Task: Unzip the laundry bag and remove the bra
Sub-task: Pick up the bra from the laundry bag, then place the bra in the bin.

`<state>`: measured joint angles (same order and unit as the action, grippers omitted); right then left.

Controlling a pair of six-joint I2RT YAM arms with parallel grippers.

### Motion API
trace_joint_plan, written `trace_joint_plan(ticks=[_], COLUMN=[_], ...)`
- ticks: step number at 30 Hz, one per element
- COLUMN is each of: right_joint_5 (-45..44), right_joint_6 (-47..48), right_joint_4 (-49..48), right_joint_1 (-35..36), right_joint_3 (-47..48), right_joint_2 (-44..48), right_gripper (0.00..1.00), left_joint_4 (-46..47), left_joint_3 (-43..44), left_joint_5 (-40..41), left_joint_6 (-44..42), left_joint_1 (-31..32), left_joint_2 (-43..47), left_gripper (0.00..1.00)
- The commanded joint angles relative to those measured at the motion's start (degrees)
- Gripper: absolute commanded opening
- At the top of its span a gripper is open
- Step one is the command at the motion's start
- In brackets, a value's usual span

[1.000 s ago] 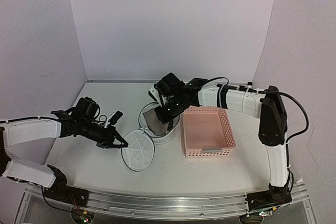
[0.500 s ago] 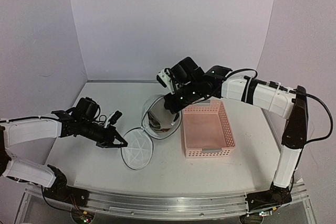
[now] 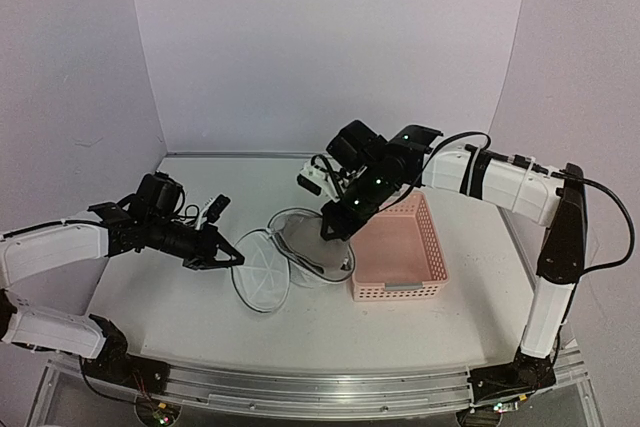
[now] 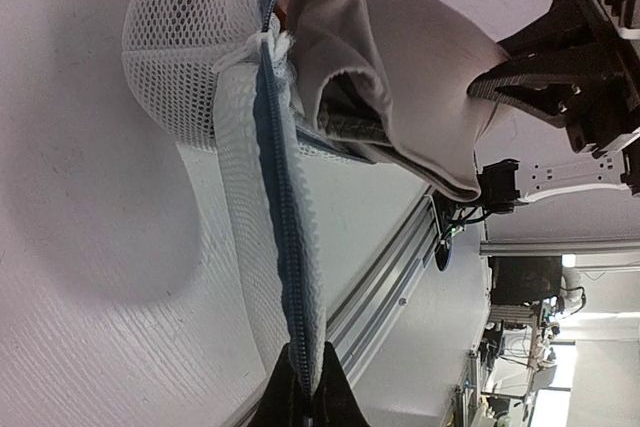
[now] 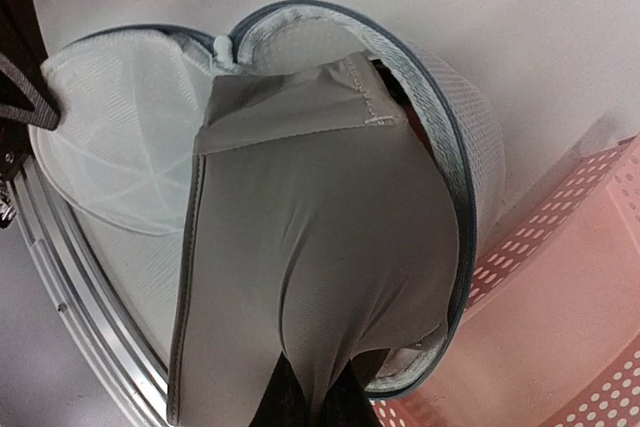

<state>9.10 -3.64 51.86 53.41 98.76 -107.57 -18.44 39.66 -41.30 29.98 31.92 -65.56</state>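
Two arms rise from the near edge of the table (image 3: 180,317), one at each side. Nearest is the left gripper (image 3: 226,260), which reaches in low from the left. In the left wrist view its jaws are pressed together on the dark zipper rim (image 4: 280,227) of the lid (image 3: 262,272), with the mesh edge pinched between the tips. The round lid is folded open to the left side and is held at a slant above the table, joined to the bag at one place.

Just behind the lid is the laundry bag (image 4: 180,37), a white mesh cylinder that is open, with its mouth turned up. The bra (image 5: 320,227) is half out of this mouth. A smooth grey-beige cup is lifted above the rim, and a small orange-red part shows lower inside the bag, next to the zipper edge. The right gripper (image 3: 330,230) comes down from the right and holds the top of the cup; in the right wrist view its fingers are closed tightly on the fabric.

To the right of the bag, very near to it, stands a pink perforated basket (image 3: 400,291). Whether the basket touches the bag cannot be told. Behind everything are plain pale walls.
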Motion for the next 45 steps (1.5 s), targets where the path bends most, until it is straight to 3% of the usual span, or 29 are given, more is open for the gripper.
trace_joint_plan(ticks=[1,18,29,36,45], right_joint_5=[6.5,-2.53,-21.33,-38.84,-42.11], right_joint_6=[3.13,0.05,-1.35,4.65,9.65], right_joint_4=[3.46,2.53,2.91,1.22,-8.26], right_joint_1=[0.25,-0.77,-1.65,-2.84,-9.19], right_joint_3=[-0.87,6.56,14.58,16.55,14.41], right_joint_2=[3.07,16.01,19.48,18.5,15.66], right_gripper=[0.0,0.0,0.0,0.0,0.0], left_joint_4=[2.45,2.84,2.97,2.92,2.93], left_joint_3=[2.81,1.03,0.42,0.07,0.02], left_joint_5=[-1.24,-0.41,-0.19,-0.36,-0.36], left_joint_6=[0.61,0.44,-0.31,-0.78,-0.89], left_joint_1=[-0.37,-0.36,-0.37,-0.37,-0.37], left_joint_2=[1.26,0.52,-0.15,-0.8,-0.84], left_gripper=[0.0,0.0,0.0,0.0,0.0])
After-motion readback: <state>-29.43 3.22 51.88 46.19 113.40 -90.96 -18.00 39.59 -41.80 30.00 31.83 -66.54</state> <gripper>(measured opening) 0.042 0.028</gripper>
